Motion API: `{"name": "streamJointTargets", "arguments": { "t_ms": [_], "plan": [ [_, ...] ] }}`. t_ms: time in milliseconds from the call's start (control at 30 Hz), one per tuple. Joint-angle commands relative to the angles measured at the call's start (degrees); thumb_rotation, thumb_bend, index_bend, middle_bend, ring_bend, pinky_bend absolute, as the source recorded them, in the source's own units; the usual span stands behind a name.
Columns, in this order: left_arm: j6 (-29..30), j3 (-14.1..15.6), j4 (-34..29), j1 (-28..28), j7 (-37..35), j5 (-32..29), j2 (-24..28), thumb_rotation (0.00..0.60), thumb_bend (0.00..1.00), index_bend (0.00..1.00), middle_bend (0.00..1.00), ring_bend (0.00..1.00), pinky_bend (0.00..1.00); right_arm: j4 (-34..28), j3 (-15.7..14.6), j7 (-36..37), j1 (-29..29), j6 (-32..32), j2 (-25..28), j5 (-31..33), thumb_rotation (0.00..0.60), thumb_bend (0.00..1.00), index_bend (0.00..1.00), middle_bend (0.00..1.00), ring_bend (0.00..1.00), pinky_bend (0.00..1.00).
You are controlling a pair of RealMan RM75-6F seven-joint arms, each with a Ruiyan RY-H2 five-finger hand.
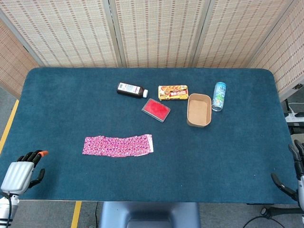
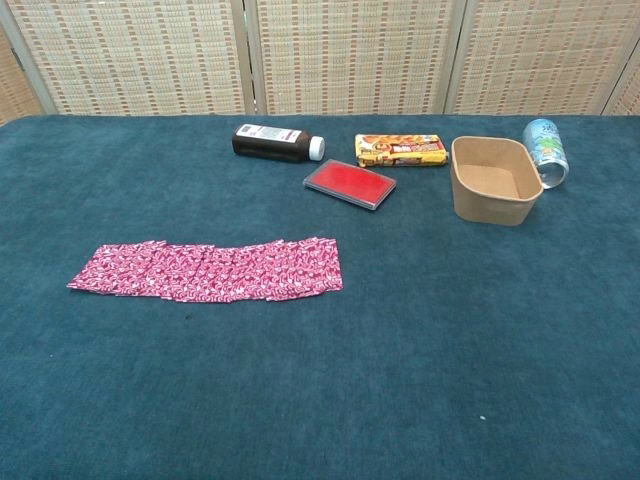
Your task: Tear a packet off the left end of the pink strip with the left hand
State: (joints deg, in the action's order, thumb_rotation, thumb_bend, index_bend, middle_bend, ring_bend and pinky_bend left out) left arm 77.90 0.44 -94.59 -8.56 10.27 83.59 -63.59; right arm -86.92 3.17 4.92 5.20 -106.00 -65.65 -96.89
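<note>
Pink strip [image 1: 118,146] lies whole mid-table; left hand [image 1: 23,172] and right hand [image 1: 295,178] hang empty, fingers apart, at the near corners.

table [image 1: 57,109]: blue cloth | on it: pink strip [image 1: 117,146], dark bottle [image 1: 130,90], red case [image 1: 156,109], snack pack [image 1: 173,92], brown tub [image 1: 198,110], can [image 1: 219,96], lying on its side

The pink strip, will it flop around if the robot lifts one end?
Probably floppy: the pink strip looks thin, flat and made of joined packets. It likely weighs little, so it may slide on the table when tugged.
</note>
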Motion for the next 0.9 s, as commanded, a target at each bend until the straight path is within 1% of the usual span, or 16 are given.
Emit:
{"name": "streamJointTargets", "arguments": {
  "t_ms": [33,167,233,267,333,400,467,500,533,600,700,800,900],
  "plan": [
    [-0.01,-0.02,-0.05,-0.02,0.03,0.01,-0.03,0.6,0.46,0.2,0.23,0.23,0.34,-0.32,-0.13,-0.11,-0.08,0.42,0.21,0.04,0.6,0.13,0.0,0.0,0.0,0.28],
    [0.38,0.23,-0.02,-0.05,-0.68,1.28,0.04,0.6,0.46,0.16,0.23,0.23,0.34,-0.93,-0.72,-0.49,-0.43,1.98,0.63,-0.24,0.6,0.13,0.0,0.0,0.0,0.28],
    [0.47,0.37,0.26,-0.05,-0.94,1.76,-0.12,0.6,0.46,0.13,0.23,0.23,0.34,-1.11,-1.01,-0.57,-0.46,2.28,0.76,-0.59,0.6,0.13,0.0,0.0,0.0,0.28],
    [0.58,0.41,0.51,-0.06,-1.11,2.04,-0.29,0.6,0.46,0.09,0.24,0.24,0.34,-1.17,-1.05,-0.62,-0.5,2.4,0.76,-0.65,0.6,0.13,0.0,0.0,0.0,0.28],
    [0.87,0.14,1.61,-0.31,-1.15,2.59,-1.06,0.6,0.47,0.03,0.31,0.28,0.36,-1.3,-0.88,-0.88,-0.67,2.76,0.6,-0.42,0.6,0.13,0.0,0.0,0.0,0.28],
    [0.82,0.07,2.74,-0.63,-0.81,3.13,-2.02,0.6,0.51,0.0,0.52,0.5,0.46,-1.45,-0.74,-1.36,-0.84,3.35,0.47,0.03,0.6,0.13,0.0,0.0,0.0,0.28],
    [-0.33,0.55,3.52,-1.17,-0.85,3.74,-2.93,0.6,0.6,0.0,0.67,0.65,0.55,-1.85,-0.86,-1.95,-0.97,4.13,0.53,0.31,0.6,0.13,0.0,0.0,0.0,0.28],
    [-1.0,0.91,3.68,-1.42,-0.87,4.06,-3.2,0.6,0.65,0.0,0.71,0.69,0.58,-2.03,-1.03,-2.1,-0.99,4.36,0.62,0.19,0.6,0.13,0.0,0.0,0.0,0.28],
    [-1.99,1.46,3.85,-1.77,-0.7,4.51,-3.41,0.6,0.69,0.0,0.73,0.7,0.59,-2.07,-1.23,-2.2,-1.08,4.57,0.65,-0.15,0.6,0.13,0.0,0.0,0.0,0.28],
    [-4.15,2.39,3.77,-2.63,-0.37,5.19,-3.61,0.6,0.76,0.0,0.76,0.72,0.59,-1.84,-1.57,-2.26,-1.16,4.7,0.65,-0.82,0.6,0.13,0.0,0.0,0.0,0.28],
    [-7.45,2.95,2.81,-4.05,-0.13,4.98,-3.94,0.6,0.8,0.0,0.77,0.72,0.59,-1.23,-1.62,-2.1,-1.4,4.59,0.3,-1.54,0.6,0.13,0.0,0.0,0.0,0.28],
    [-11.11,2.54,1.8,-5.85,1.64,3.29,-4.97,0.6,0.83,0.0,0.77,0.72,0.59,-0.88,-1.42,-1.77,-1.94,5.46,0.21,-1.24,0.6,0.13,0.0,0.0,0.0,0.28],
    [-14.78,1.51,1.87,-8.11,5.55,1.07,-7.03,0.6,0.83,0.0,0.77,0.72,0.59,-1.55,-1.44,-1.48,-2.46,7.0,1.05,-0.5,0.6,0.13,0.0,0.0,0.0,0.28]
  ]
}}
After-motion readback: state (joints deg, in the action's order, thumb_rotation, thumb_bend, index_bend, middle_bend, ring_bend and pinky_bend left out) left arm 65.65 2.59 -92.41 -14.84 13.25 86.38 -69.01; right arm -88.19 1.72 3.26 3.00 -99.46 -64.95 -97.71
